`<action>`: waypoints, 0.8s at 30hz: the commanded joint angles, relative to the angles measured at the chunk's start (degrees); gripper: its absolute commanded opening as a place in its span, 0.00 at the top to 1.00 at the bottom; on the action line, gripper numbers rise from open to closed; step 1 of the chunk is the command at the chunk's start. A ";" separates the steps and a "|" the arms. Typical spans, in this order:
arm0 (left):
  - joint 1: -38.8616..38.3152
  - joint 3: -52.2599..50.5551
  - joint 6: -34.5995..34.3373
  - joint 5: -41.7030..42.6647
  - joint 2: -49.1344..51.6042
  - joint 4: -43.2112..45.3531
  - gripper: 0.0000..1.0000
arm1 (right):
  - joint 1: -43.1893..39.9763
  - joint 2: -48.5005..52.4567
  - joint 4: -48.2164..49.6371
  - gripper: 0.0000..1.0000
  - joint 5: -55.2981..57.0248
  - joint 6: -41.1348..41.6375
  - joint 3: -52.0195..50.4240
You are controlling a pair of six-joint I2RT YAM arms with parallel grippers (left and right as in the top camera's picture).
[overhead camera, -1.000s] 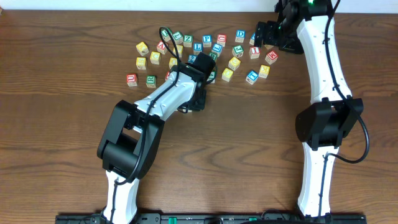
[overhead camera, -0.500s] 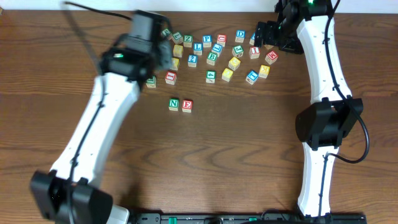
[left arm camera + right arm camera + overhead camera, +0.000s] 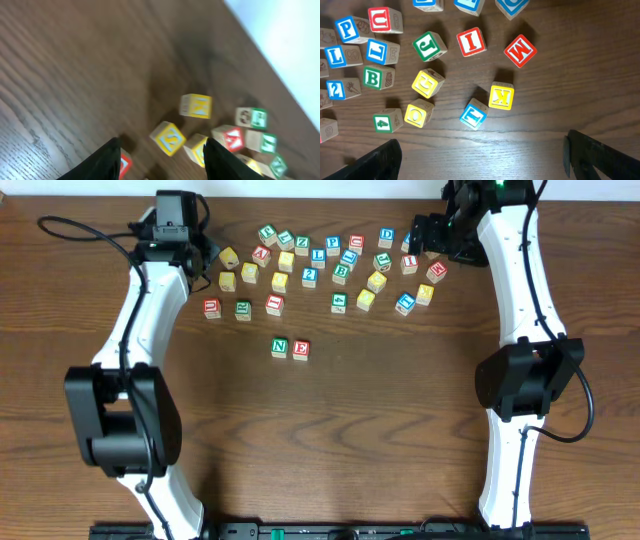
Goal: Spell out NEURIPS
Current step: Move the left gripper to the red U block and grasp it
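The green N cube [image 3: 279,348] and the red E cube [image 3: 301,349] stand side by side, apart from the pile. The red U [image 3: 356,243] [image 3: 380,19], blue P [image 3: 333,245] [image 3: 345,28] and red I [image 3: 409,264] [image 3: 471,41] lie in the pile at the back. A green cube [image 3: 267,233] at the pile's left may be the R. My left gripper [image 3: 200,258] [image 3: 162,146] is open and empty above the pile's left end. My right gripper [image 3: 422,232] [image 3: 482,156] is open and empty, high over the pile's right end.
Other cubes lie scattered in the pile: green J [image 3: 429,46], red M [image 3: 520,50], yellow K [image 3: 501,95], blue T [image 3: 473,114], green B [image 3: 373,77]. Yellow cubes [image 3: 169,138] lie just ahead of the left fingers. The table's back edge [image 3: 260,45] is close.
My left arm has swung away from the N and E cubes, up to the back left of the pile. N and E now stand uncovered. The right arm has not moved.
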 commanded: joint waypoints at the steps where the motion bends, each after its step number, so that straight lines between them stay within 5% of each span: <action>1: 1.18 0.55 -7.74 -1.70 4.61 -2.38 0.48 | 0.57 -0.79 -0.02 0.01 -0.17 0.37 1.09; 24: 1.05 -3.32 -16.31 1.25 10.43 -7.08 0.48 | 0.63 -0.79 -0.02 0.01 -0.17 0.37 1.09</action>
